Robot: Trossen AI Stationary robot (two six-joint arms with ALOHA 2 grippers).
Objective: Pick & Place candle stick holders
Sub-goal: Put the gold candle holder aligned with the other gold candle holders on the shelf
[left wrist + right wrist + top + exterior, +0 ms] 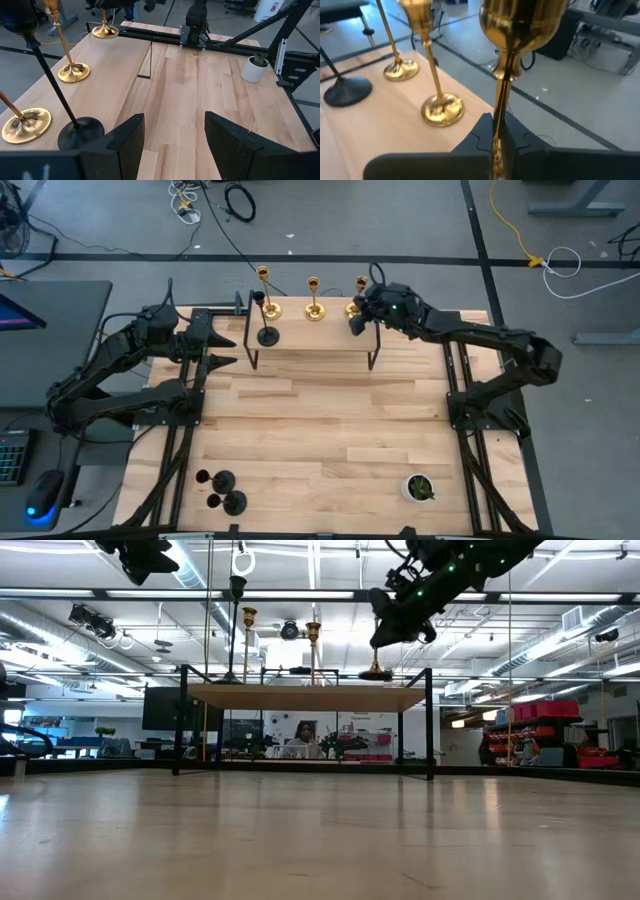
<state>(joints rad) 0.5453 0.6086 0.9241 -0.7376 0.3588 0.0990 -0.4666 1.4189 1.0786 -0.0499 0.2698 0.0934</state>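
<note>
Holding the third gold holder (504, 75) by its thin stem, your right gripper (358, 318) is clamped shut at the far right corner of the raised shelf (310, 338). Keep the stem vertical and lower the base flat before you release, because it looks top-heavy. Two gold holders (314, 300) stand near along the far edge and one black holder near the shelf's front left corner; do not brush them. Your left gripper (172, 142) waits open at the shelf's left end. Two black holders (222, 490) remain at the table's near left corner, a white plant pot (419, 488) near right.
</note>
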